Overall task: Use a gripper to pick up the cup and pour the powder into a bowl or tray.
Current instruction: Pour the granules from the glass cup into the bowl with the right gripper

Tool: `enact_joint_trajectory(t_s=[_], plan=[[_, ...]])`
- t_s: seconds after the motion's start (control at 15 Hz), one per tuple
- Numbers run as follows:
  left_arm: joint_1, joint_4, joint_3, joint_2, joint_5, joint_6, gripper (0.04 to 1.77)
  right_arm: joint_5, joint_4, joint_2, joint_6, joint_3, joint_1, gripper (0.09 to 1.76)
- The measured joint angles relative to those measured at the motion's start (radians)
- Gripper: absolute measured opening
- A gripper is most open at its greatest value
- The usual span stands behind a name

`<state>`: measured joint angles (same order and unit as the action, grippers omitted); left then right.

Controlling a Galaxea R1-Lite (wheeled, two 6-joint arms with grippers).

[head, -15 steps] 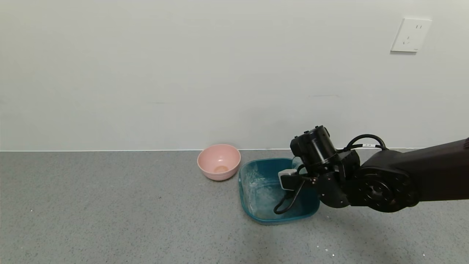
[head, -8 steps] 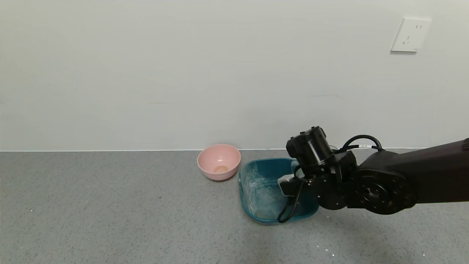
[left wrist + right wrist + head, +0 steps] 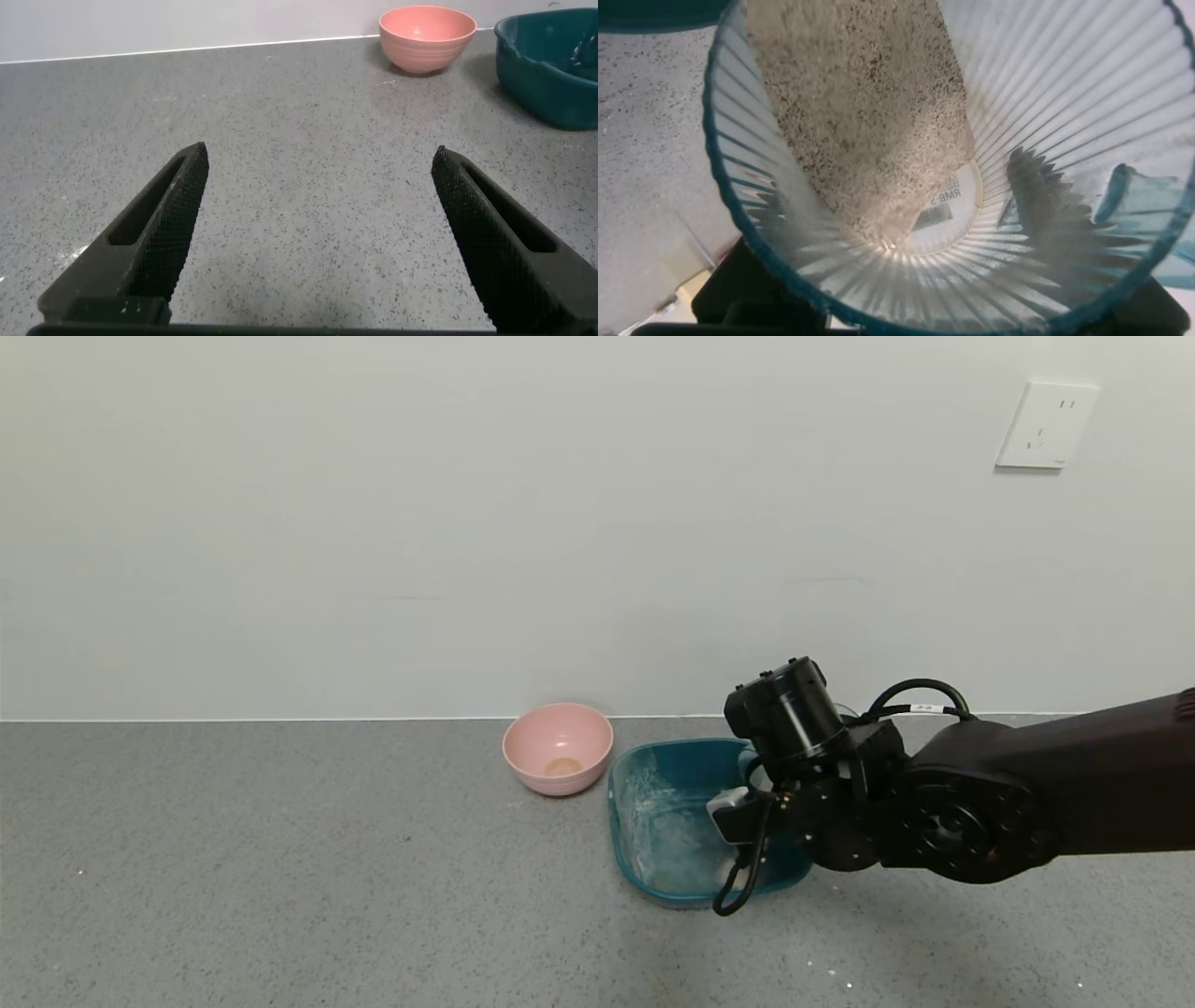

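Observation:
My right gripper (image 3: 758, 758) is shut on the cup and holds it tipped over the teal basin (image 3: 616, 821). In the head view the black wrist hides most of the cup. The right wrist view looks into the ribbed translucent cup (image 3: 1046, 140). Beige powder (image 3: 859, 121) lies as a broad band along its wall, from the bottom to the rim. A label shows through the cup's bottom. White powder dusts the inside of the basin (image 3: 677, 840). My left gripper (image 3: 320, 154) is open and empty, well above the grey counter, out of the head view.
A pink bowl (image 3: 558, 747) stands just left of the basin by the wall, with a little beige residue inside; the left wrist view shows it (image 3: 427, 37) beside the basin (image 3: 551, 75). A wall socket (image 3: 1046, 425) is high on the right. A few white specks lie on the counter.
My right wrist has turned slightly over the basin, and its cable loop hangs lower over the basin's front rim. Bowl and basin have not moved.

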<state>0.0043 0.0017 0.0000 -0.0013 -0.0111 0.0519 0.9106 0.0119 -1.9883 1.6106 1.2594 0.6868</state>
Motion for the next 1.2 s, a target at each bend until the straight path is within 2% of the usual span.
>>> enact_joint_trajectory(t_s=[0.2, 1.2], plan=[[0.000, 0.000, 0.000, 0.000, 0.000, 0.000, 1.72, 0.000, 0.000, 0.001, 0.041, 0.000, 0.001, 1.31], [0.000, 0.000, 0.000, 0.000, 0.001, 0.000, 1.72, 0.000, -0.009, 0.004, 0.076, -0.004, 0.001, 1.31]])
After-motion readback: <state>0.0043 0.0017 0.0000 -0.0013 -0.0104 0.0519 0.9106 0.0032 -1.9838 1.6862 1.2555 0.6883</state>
